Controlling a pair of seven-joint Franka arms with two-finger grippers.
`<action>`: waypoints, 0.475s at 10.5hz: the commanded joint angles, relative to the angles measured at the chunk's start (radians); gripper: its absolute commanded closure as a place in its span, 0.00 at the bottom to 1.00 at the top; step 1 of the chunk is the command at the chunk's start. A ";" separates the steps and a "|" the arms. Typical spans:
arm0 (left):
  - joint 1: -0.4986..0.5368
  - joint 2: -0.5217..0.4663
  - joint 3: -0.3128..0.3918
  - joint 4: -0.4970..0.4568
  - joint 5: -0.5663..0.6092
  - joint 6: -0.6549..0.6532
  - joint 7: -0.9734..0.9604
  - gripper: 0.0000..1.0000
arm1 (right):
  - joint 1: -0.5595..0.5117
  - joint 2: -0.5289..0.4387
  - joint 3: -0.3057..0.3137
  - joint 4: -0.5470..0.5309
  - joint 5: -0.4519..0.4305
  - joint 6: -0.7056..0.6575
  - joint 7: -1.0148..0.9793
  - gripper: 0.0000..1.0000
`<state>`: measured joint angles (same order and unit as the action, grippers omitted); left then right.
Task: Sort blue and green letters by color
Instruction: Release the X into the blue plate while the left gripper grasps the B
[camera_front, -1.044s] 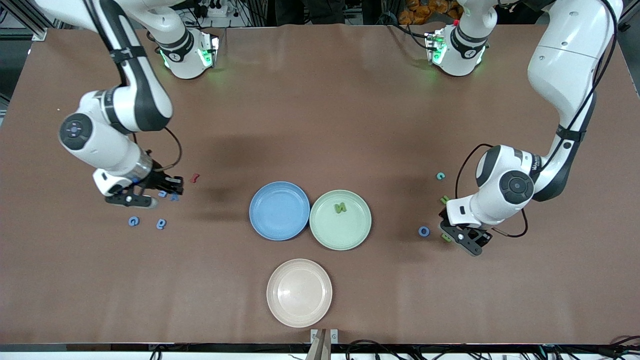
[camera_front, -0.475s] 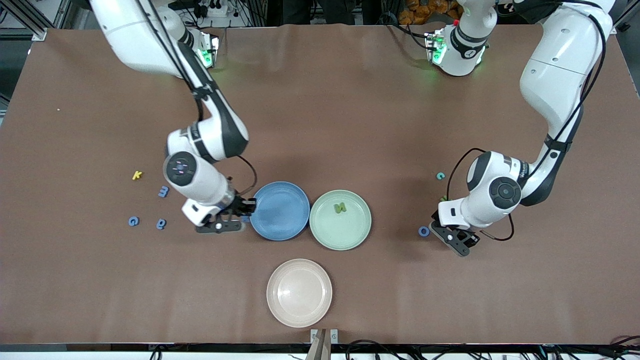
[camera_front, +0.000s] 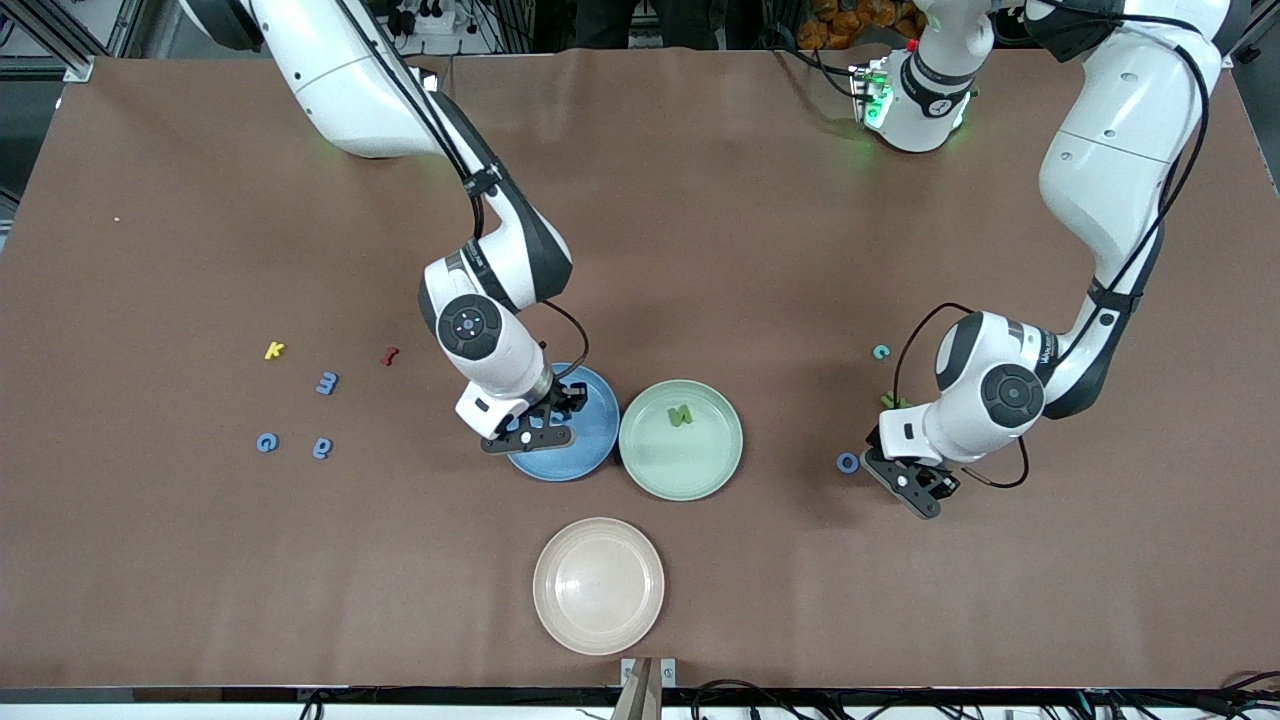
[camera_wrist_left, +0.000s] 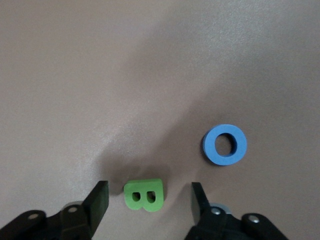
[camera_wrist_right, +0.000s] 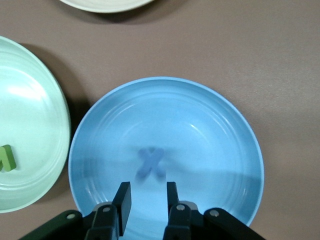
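Evidently the blue X (camera_wrist_right: 150, 163) is being dropped into the blue plate (camera_wrist_right: 220, 130) from the right gripper (camera_wrist_right: 146, 199), jaws slightly parted and empty. Over the green B (camera_wrist_left: 144, 194), left gripper (camera_wrist_left: 150, 197) jaws are held open astride it, untouching, ready for the green plate (camera_front: 722, 457).

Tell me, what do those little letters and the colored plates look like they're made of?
The green B and blue O look like foam or soft rubber: thick, flat-faced, matte, with no shine. The blue plate and green plate look like smooth plastic, perhaps melamine: soft glossy highlights and molded rings. The look alone cannot settle it.
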<state>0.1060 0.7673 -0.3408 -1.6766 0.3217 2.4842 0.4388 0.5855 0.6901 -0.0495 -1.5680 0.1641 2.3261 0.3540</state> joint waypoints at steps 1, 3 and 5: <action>0.001 0.012 -0.001 0.021 0.004 0.005 0.037 0.42 | -0.025 -0.006 -0.010 0.025 0.014 -0.031 0.019 0.00; 0.001 0.012 0.000 0.021 0.002 0.005 0.028 0.62 | -0.105 -0.047 -0.010 0.019 0.011 -0.109 0.017 0.00; 0.001 0.014 0.000 0.020 0.002 0.005 0.017 0.63 | -0.197 -0.098 -0.032 0.002 -0.006 -0.209 0.007 0.00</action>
<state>0.1061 0.7680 -0.3393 -1.6723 0.3217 2.4842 0.4520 0.4922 0.6650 -0.0746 -1.5401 0.1639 2.2110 0.3672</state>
